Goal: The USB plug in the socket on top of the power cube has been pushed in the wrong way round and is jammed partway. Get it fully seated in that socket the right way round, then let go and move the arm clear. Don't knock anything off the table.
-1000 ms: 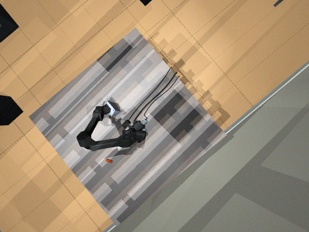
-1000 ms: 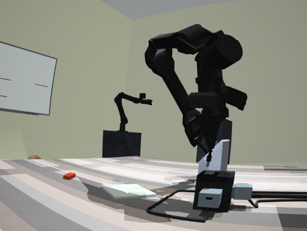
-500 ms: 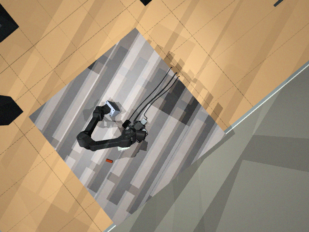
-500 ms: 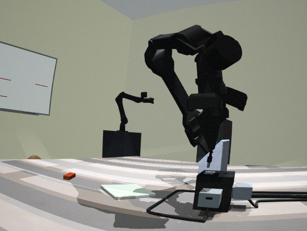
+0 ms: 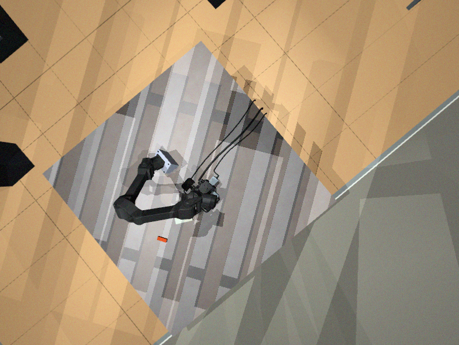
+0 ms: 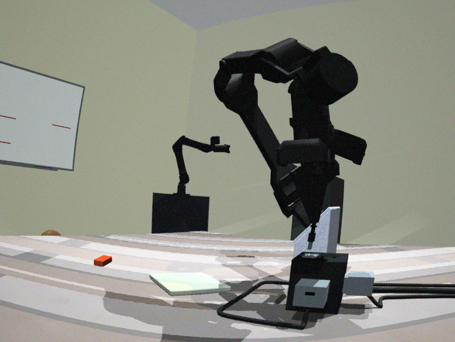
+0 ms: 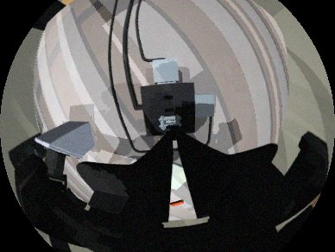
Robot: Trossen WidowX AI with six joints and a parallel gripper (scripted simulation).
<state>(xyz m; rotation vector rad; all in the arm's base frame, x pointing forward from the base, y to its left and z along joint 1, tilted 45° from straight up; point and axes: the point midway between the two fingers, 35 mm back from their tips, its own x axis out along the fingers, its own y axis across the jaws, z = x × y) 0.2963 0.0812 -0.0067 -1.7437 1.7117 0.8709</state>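
The black power cube (image 6: 336, 274) (image 7: 151, 97) stands on the table. Its top shows dark slots and, at the side nearest my fingers, a pale grey outlined socket area (image 6: 311, 254) (image 7: 169, 122). My gripper (image 6: 313, 224) (image 7: 173, 135) points down above that side, shut on the USB plug (image 6: 312, 236), a small black body with a grey metal tip. In the exterior view the tip hangs just above the cube's top, out of the socket, slightly tilted. Which way round the plug faces cannot be told. In the top view the arm hides the fingertips.
Pale adapter blocks (image 6: 310, 293) (image 6: 359, 283) (image 7: 165, 71) sit against the cube's sides, with black cables around them. A grey angled block (image 5: 166, 161) (image 6: 333, 227) stands by the arm's base. A pale green pad (image 6: 187, 283) and an orange block (image 5: 162, 239) (image 6: 102, 260) lie on the table.
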